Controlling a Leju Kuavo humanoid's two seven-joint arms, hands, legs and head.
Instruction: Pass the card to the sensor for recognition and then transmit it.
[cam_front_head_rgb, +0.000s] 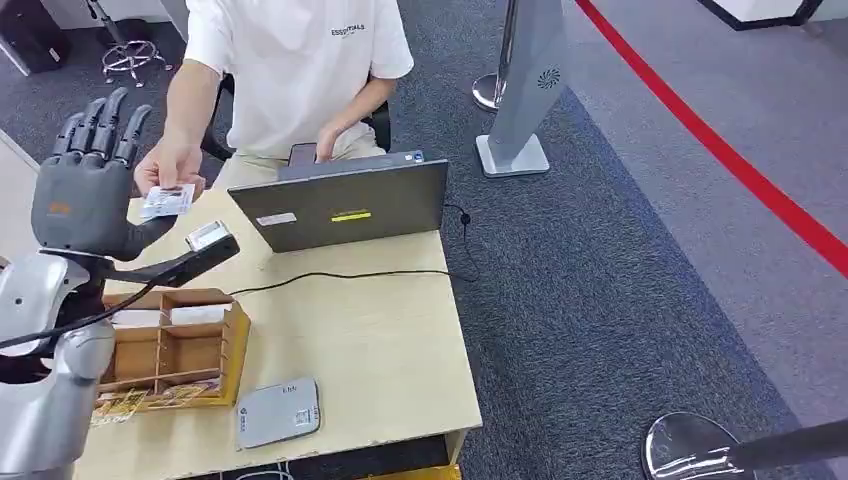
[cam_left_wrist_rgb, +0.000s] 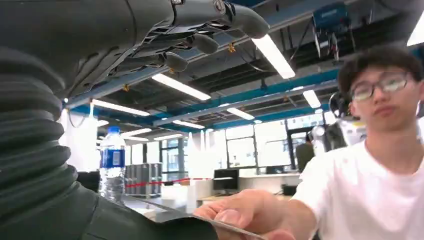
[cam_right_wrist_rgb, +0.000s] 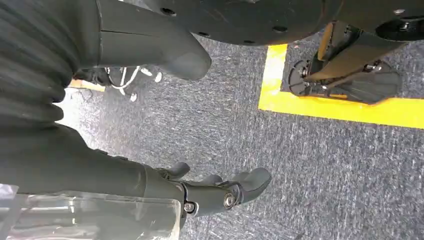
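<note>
The robot's left hand (cam_front_head_rgb: 88, 190) is standing raised over the far left corner of the desk (cam_front_head_rgb: 380, 340), its fingers (cam_front_head_rgb: 100, 125) spread and pointing up and away from the robot, its thumb reaching toward the card (cam_front_head_rgb: 167, 201). The person's hand (cam_front_head_rgb: 170, 165) is gripping the card's far edge; whether the robot's thumb is touching or pinching the card cannot be told from the head view, and in the left wrist view the card (cam_left_wrist_rgb: 220, 226) is showing edge-on between the person's fingers and the dark base of the robot's hand (cam_left_wrist_rgb: 165, 45), its grasp just as unclear there. The right hand (cam_right_wrist_rgb: 210, 192) is hanging beside the robot's body above grey carpet, fingers loosely curled and apart, holding nothing. Just beside the card, toward the middle of the desk, a small white scanner (cam_front_head_rgb: 210, 236) is sitting on a dark stand that is tilting up from the left. A wooden divided tray (cam_front_head_rgb: 180, 350) is resting along the left edge, with a flat grey pad (cam_front_head_rgb: 278, 412) lying near the front edge. A grey laptop (cam_front_head_rgb: 345, 205) is standing open at the far edge, its lid back facing the robot, a black cable (cam_front_head_rgb: 340, 274) trailing across the desk in front of it. The person in a white T-shirt (cam_front_head_rgb: 300, 70) is sitting behind the far edge. A water bottle (cam_left_wrist_rgb: 112, 167) is standing on a surface in the left wrist view.
</note>
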